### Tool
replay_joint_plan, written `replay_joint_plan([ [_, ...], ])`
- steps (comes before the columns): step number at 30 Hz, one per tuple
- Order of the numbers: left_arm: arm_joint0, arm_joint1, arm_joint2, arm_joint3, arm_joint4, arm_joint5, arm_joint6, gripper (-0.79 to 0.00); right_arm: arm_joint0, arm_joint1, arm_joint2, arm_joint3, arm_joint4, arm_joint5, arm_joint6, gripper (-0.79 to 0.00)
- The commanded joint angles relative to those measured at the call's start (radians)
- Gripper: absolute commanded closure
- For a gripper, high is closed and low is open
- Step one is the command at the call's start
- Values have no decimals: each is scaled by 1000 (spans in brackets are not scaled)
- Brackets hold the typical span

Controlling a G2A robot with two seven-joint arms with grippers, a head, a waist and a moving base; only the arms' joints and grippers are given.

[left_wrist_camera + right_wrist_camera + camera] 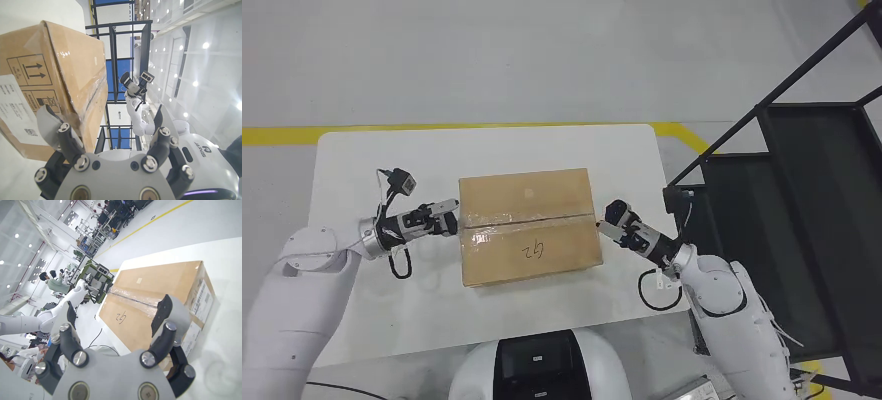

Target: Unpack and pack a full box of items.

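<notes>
Brown cardboard box (530,226) from above: at the middle of the white worktop (362,170), flaps shut, strip of clear tape (542,221) along the top seam, handwritten mark (532,249) on the nearer flap. Left end effector (449,218) at one end of the seam, right end effector (604,222) at the opposite end, both close against the box. Black metal steps (802,200) beside the worktop on the right arm's side; yellow floor line (282,133) along the far edge.

From the left wrist: spread wide, gripping nothing. One finger (48,121) against the box's end face, just beside the crinkled tape at the top edge; the other finger (163,121) out in the air, well clear. White paper label (15,106) and printed arrows (33,71) on that end face. Right arm far off past the box.

From the right wrist: likewise wide open and empty. One finger (170,311) overlapping the box's near top edge beside the tape end, contact not certain; the other (69,317) off to the side of the box. Second white label (202,298) on this end face.
</notes>
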Motion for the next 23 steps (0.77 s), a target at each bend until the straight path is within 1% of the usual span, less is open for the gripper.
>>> replay_joint_plan([
  [1,-5,-3,12,4,-4,1,2,-785,-8,3,12,-6,5,-4,-3,-785],
  [4,-9,-4,5,10,-26,-11,-1,-785,-18,7,32,-7,5,-7,-17,-785],
  [5,-8,-3,-9,13,-51,-18,-6,-785,-19,8,39,-3,6,-6,-29,-785],
  [8,7,4,-71,23,-105,-62,32,-785,-19,9,58,-7,-19,-29,-95,-785],
  [10,29,8,-116,20,-149,-90,62,-785,-28,8,64,-13,-61,-51,-153,-785],
  [12,55,11,-148,9,-182,-102,87,-785,-32,5,58,-15,-80,-50,-204,-785],
  [15,77,13,-167,-7,-189,-100,111,-785,-31,5,55,-16,-85,-50,-216,-785],
  [23,78,13,-167,-8,-186,-100,113,-785,-31,5,55,-16,-85,-50,-216,-785],
])
